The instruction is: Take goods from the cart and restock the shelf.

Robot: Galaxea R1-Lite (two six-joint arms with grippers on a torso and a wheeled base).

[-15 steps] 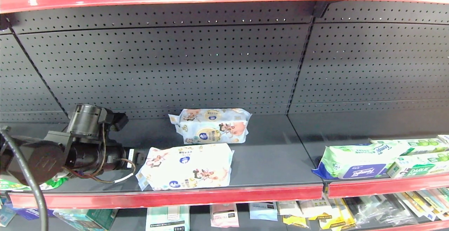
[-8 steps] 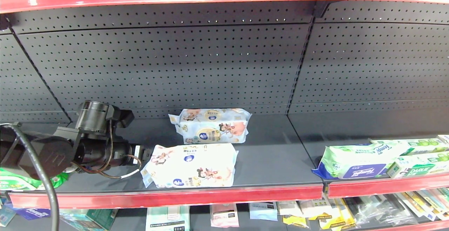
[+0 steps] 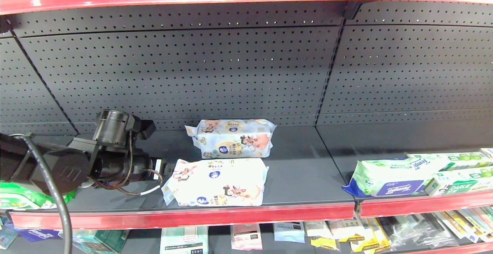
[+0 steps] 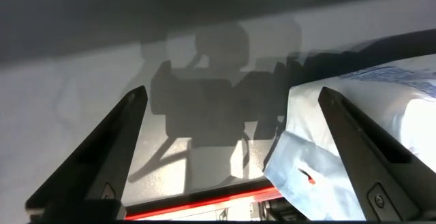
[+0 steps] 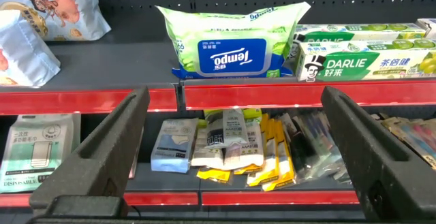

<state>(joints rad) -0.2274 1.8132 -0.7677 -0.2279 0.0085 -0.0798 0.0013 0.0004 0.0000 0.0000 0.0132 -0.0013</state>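
Observation:
Two white baby-wipe packs with cartoon prints lie on the dark shelf [image 3: 300, 177]. The rear pack [image 3: 231, 138] rests near the perforated back panel. The front pack [image 3: 217, 182] lies close to the red shelf edge [image 3: 181, 217]. My left gripper [image 4: 231, 94] is open at the front pack's left end, low over the shelf; the pack's crimped end [image 4: 306, 169] lies by one finger. My right gripper [image 5: 236, 94] is open in front of the shelving, nothing between its fingers; both packs [image 5: 51, 3] lie off to one side.
A green wipes pack [image 3: 389, 180] and toothpaste boxes [image 3: 454, 184] fill the shelf's right section. Another green pack [image 3: 19, 200] lies under my left arm. Small hanging goods [image 5: 225, 142] fill the tier below. Bare shelf lies between the white packs and the green wipes.
My left arm has moved right along the shelf, and the front white pack has slid right with it. The rear pack has stayed put.

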